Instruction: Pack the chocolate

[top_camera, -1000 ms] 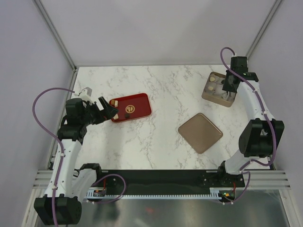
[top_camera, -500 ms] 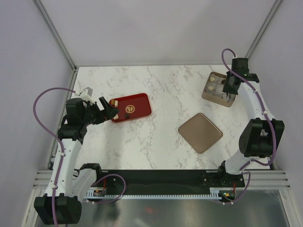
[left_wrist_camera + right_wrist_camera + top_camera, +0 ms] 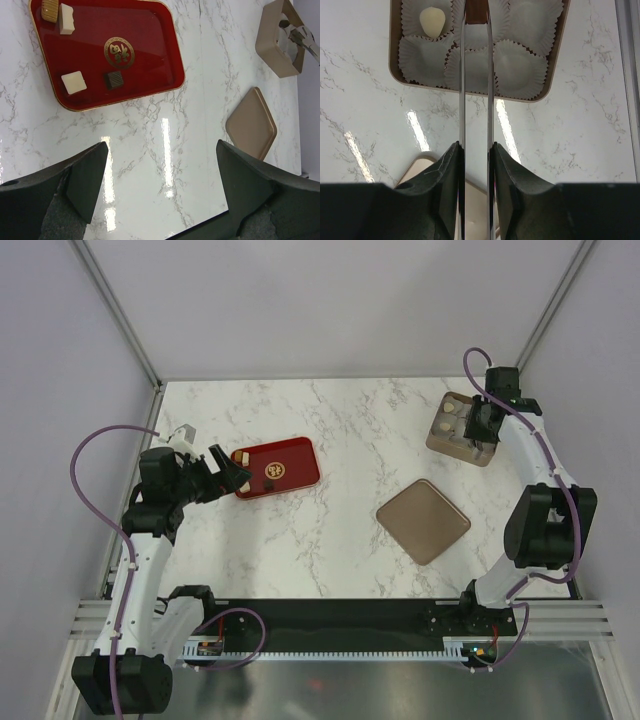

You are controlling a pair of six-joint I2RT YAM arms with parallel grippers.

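Left gripper [image 3: 161, 145] spread wide near glossy red tray [image 3: 150, 45] holding 4 small chocolate pieces [image 3: 73, 82]. Right gripper [image 3: 476, 6] seems pinched on 1 dark brown chocolate piece [image 3: 476, 14] over tan paper-cup box [image 3: 395, 50]; 2 cream pieces sit inside. Probably light, brittle, smudgy: pinch flat sides gently.

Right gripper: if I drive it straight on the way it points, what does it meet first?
Probably the paper cup beside the white chocolate in the box, just beyond the dark chocolate that the right gripper holds; depth is unclear.
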